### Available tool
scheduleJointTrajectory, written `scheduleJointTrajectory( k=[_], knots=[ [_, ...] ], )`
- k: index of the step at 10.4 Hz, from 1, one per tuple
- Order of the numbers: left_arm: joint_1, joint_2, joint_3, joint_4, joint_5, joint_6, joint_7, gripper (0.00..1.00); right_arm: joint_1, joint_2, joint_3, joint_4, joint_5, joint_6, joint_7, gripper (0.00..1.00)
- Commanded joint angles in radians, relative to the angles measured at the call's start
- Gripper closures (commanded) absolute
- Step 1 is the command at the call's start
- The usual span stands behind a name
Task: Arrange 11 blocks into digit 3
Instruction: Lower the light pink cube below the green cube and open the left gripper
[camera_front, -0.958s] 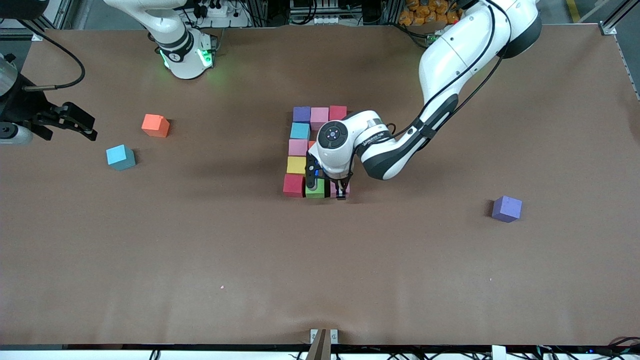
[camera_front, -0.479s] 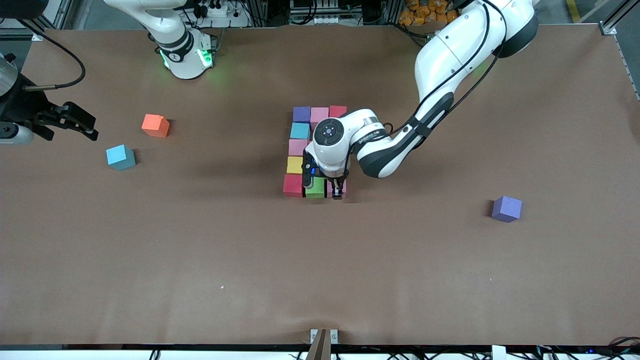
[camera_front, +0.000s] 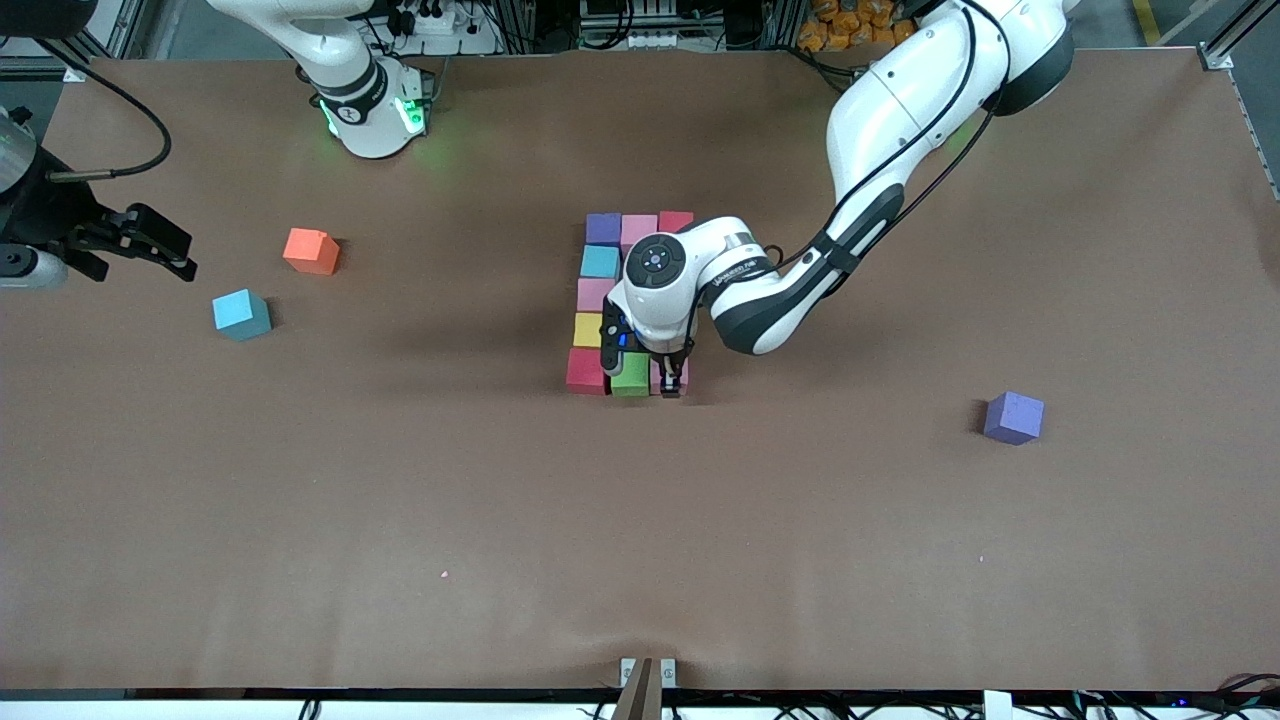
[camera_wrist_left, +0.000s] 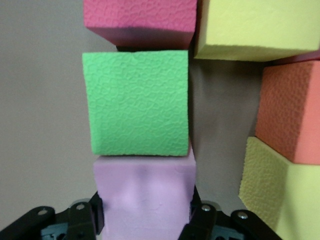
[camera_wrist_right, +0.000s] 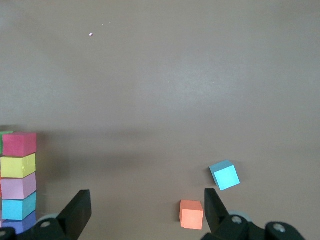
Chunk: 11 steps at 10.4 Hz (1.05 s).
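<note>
Pink block (camera_wrist_left: 144, 192), clamped in the left gripper (camera_front: 668, 385), sits flush against the green block (camera_wrist_left: 137, 102) straight ahead; the right gripper (camera_wrist_right: 145, 210) waits open.

Fourteen blocks (camera_front: 311, 251) — two arms (camera_front: 880, 120)

A wide brown bench (camera_front: 300, 520) fills the view. Black cables (camera_front: 640, 30) and orange objects (camera_front: 850, 22) sit past its top edge.
</note>
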Motion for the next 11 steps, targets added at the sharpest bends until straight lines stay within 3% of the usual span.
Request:
scheduleJointTrajectory(
  k=[1,10,11],
  knots=[
    [-0.029,0.009,0.029,0.02,-0.007,0.022,0.016,0.76,-0.007,-0.004,0.0,-0.005,0.018,0.003,-0.011,0.0],
    [-0.038,0.009,0.029,0.031,-0.014,0.027,0.009,0.76,-0.007,-0.007,0.002,-0.007,0.018,-0.007,-0.013,0.0],
    [-0.038,0.009,0.029,0.031,-0.016,0.027,0.009,0.72,-0.007,-0.007,0.002,-0.007,0.018,-0.007,-0.013,0.0]
  ],
)
